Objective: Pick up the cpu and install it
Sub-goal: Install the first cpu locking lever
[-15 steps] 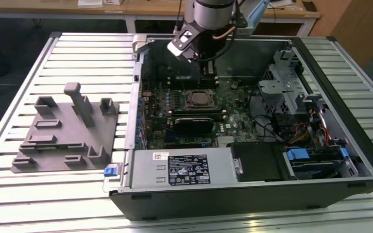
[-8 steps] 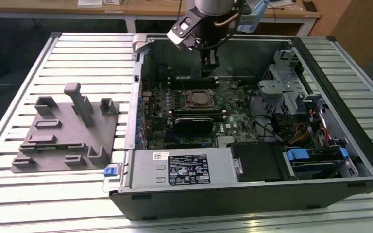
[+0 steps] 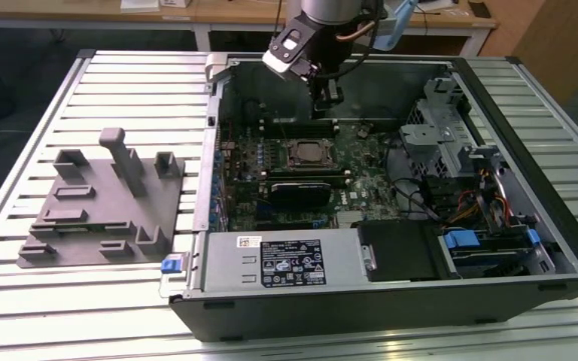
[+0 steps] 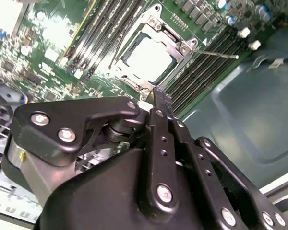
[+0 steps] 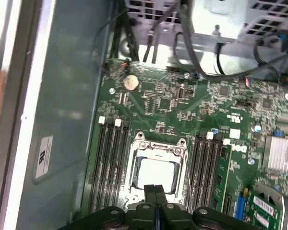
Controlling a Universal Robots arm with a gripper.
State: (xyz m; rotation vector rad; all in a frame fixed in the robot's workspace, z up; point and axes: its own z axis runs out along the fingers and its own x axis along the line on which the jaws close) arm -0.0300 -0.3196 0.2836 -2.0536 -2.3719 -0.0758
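One cpu point(image 5: 156, 173) matters here, and I see it lying flat in the motherboard socket point(image 5: 135, 143), its pale metal top showing inside the steel frame in both wrist views. It looks seated rather than loose, with the retention lever point(image 4: 216, 54) standing out to one side, so I judge the placing largely done.

I reckon the chip is light, rigid and slick on top, with a delicate underside; any hold belongs on two opposite edges, never on the face, and it must stay level so it does not skew in the socket. Memory slots point(image 5: 110, 163) flank the socket closely on both sides.

My tool point(image 5: 156, 191) hangs above the socket with its two fingers pressed together, nothing between them. In the exterior view the tool point(image 3: 321, 96) sits over the far part of the open computer case point(image 3: 490, 293), above the board. The grey fixture tray point(image 3: 103, 207) rests on the bench point(image 3: 28, 316), on the exterior view's left, well apart.
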